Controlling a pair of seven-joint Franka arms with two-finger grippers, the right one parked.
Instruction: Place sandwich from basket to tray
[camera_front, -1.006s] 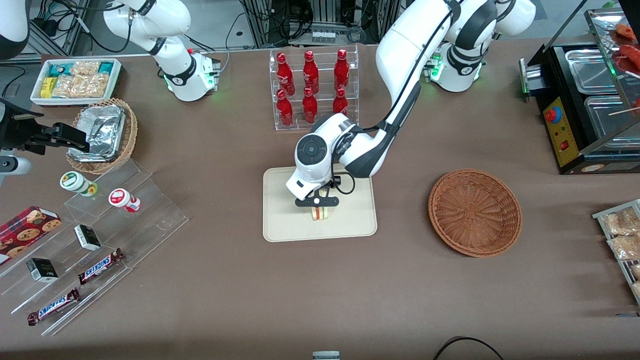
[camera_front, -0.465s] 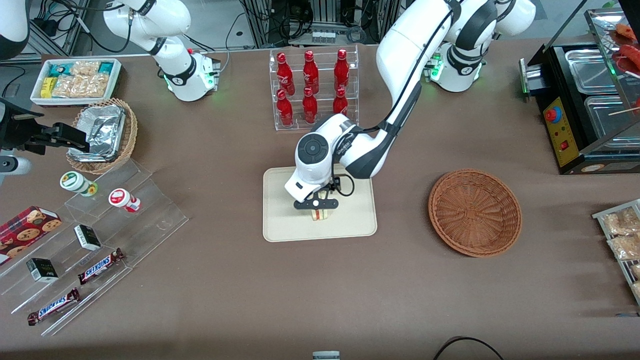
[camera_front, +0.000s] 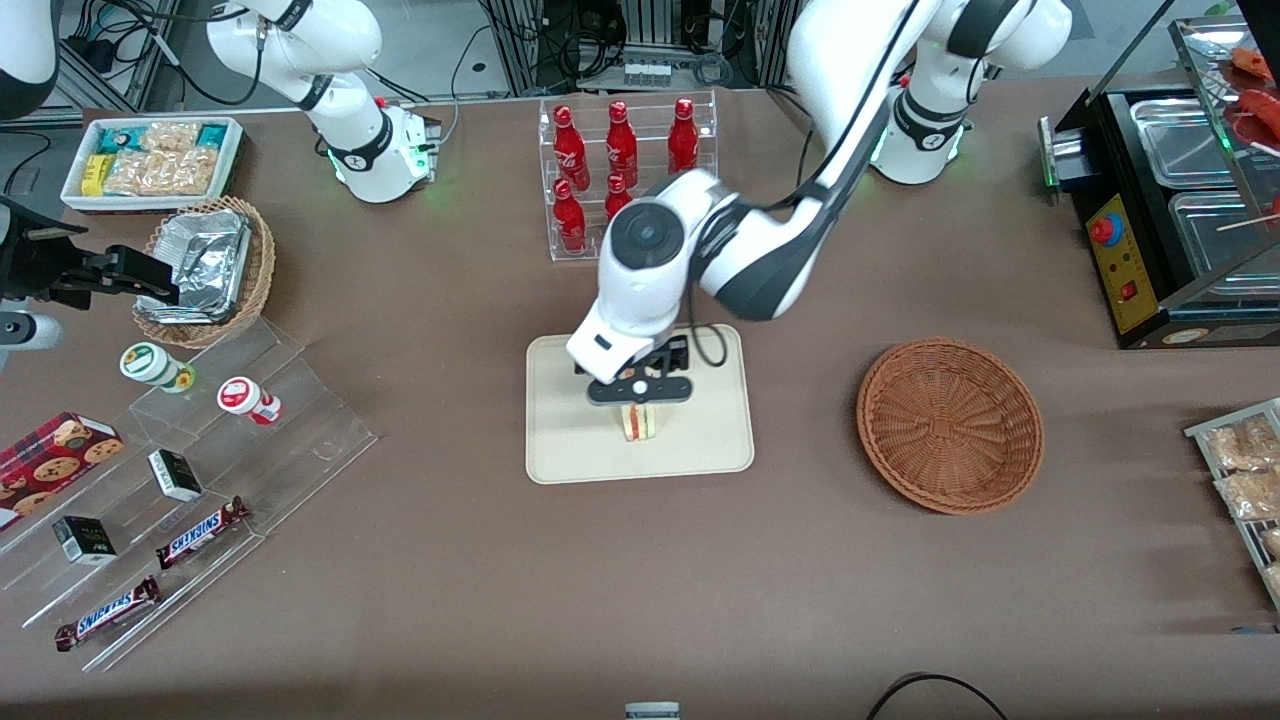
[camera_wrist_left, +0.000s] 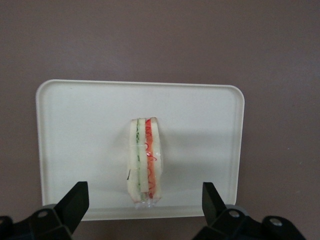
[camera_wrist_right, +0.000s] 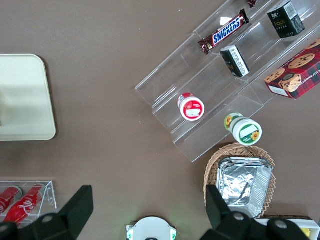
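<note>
At the centre of my front view I see the flat cream rectangular tray (camera_front: 565, 440), with the clear-wrapped triangular sandwich (camera_front: 640, 423) standing on edge on it, near its middle. The left arm's gripper (camera_front: 640, 396) hangs directly above the sandwich, fingers spread and clear of it. The round reddish-brown wicker basket (camera_front: 950, 425) sits beside the tray, apart from it, toward the working arm's end.

A brown cloth covers the table (camera_front: 450, 600) from edge to edge. Past its edge farthest from the front camera lie grey floor (camera_front: 420, 40), black cables (camera_front: 480, 50) and metal framing (camera_front: 650, 30).
</note>
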